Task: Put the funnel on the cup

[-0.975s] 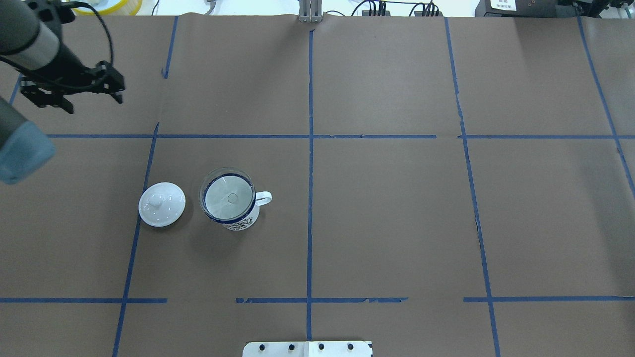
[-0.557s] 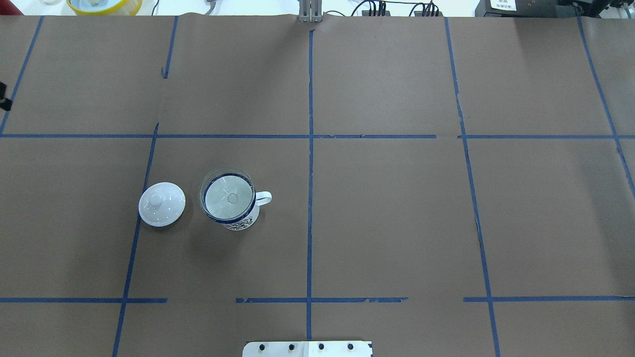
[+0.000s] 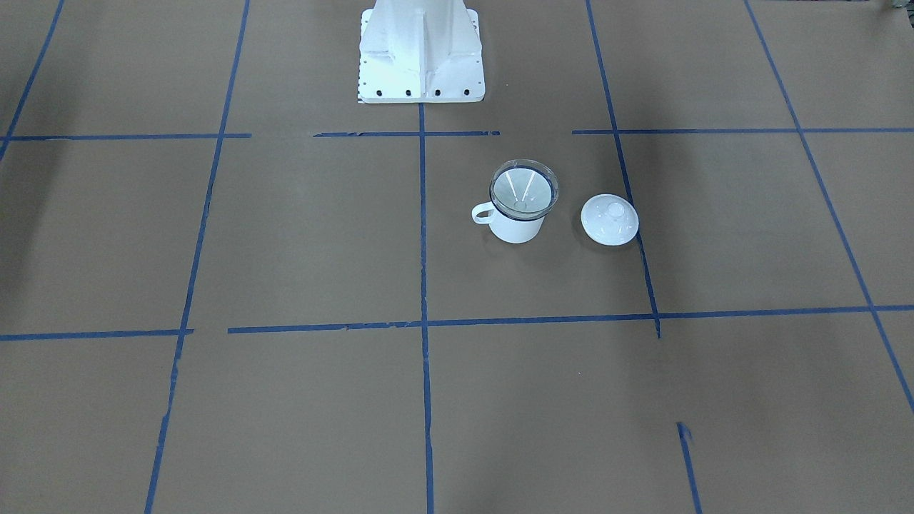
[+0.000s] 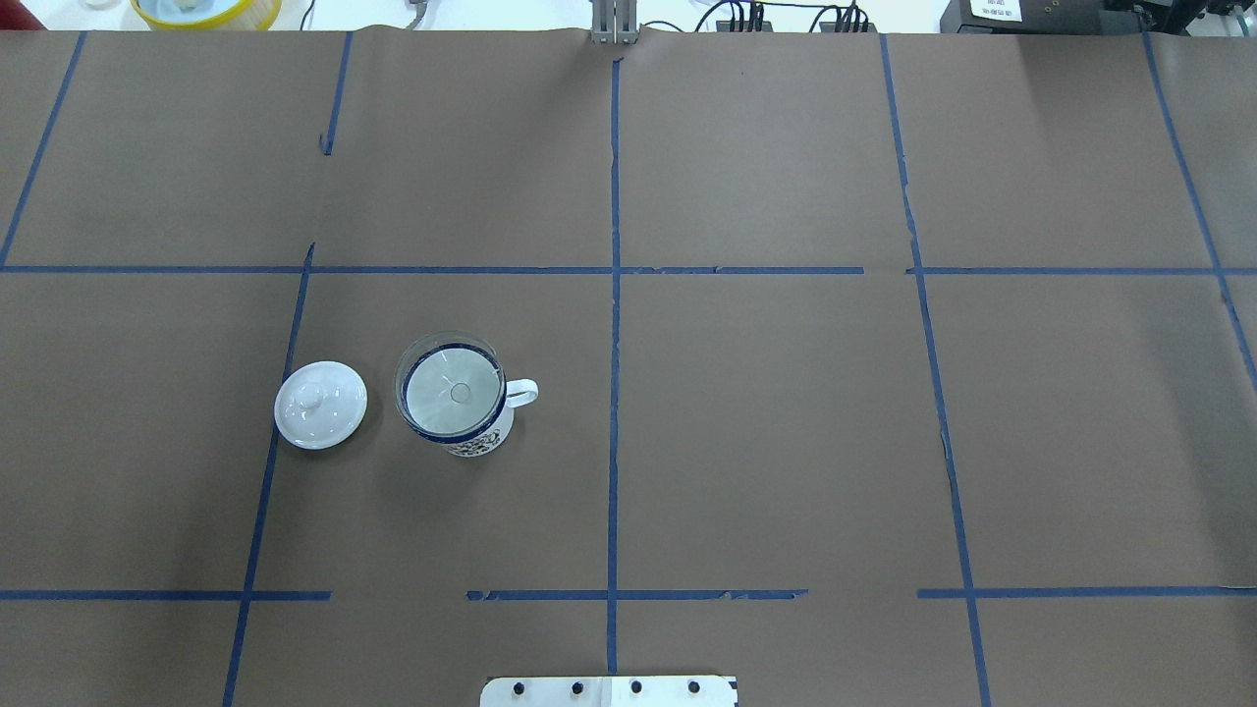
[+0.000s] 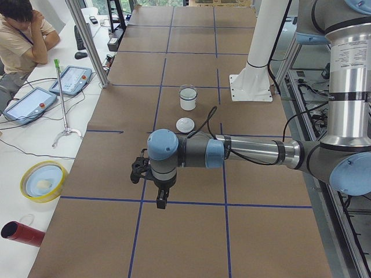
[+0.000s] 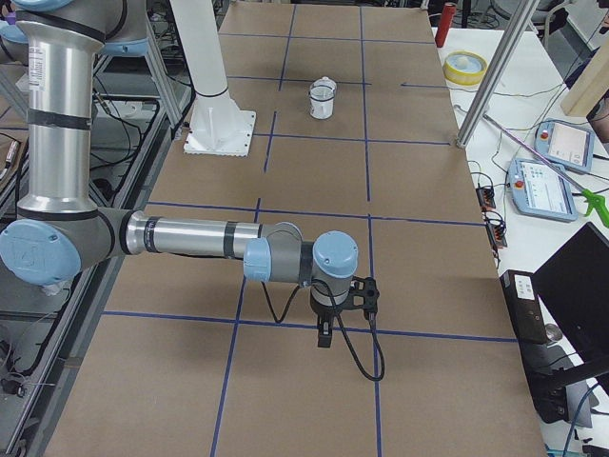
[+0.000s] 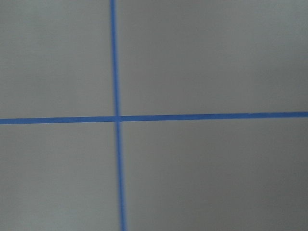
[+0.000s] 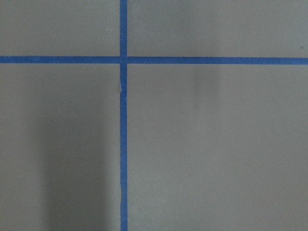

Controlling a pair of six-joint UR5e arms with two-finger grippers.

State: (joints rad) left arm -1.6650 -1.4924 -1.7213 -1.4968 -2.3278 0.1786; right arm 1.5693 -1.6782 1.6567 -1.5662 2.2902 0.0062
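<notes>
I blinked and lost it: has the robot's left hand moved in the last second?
Yes. The left hand hung near the far-left blue tape line in the overhead view; it has drawn off past that view's left edge, away from the cup.

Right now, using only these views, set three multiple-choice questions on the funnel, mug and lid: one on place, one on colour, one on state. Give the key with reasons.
1. Where is the clear funnel?
A. seated in the mouth of the enamel mug
B. lying beside the mug
C. tipped over, far from the mug

2. What colour is the mug's rim?
A. red
B. dark blue
C. green

3. How does the mug stand?
A. on its side
B. upside down
C. upright

Key:
1 A, the funnel's rim rings the mug's mouth, spout down inside.
2 B, a dark blue band edges the mouth.
3 C, its mouth faces up, with the knobbed lid lying apart beside it.
</notes>
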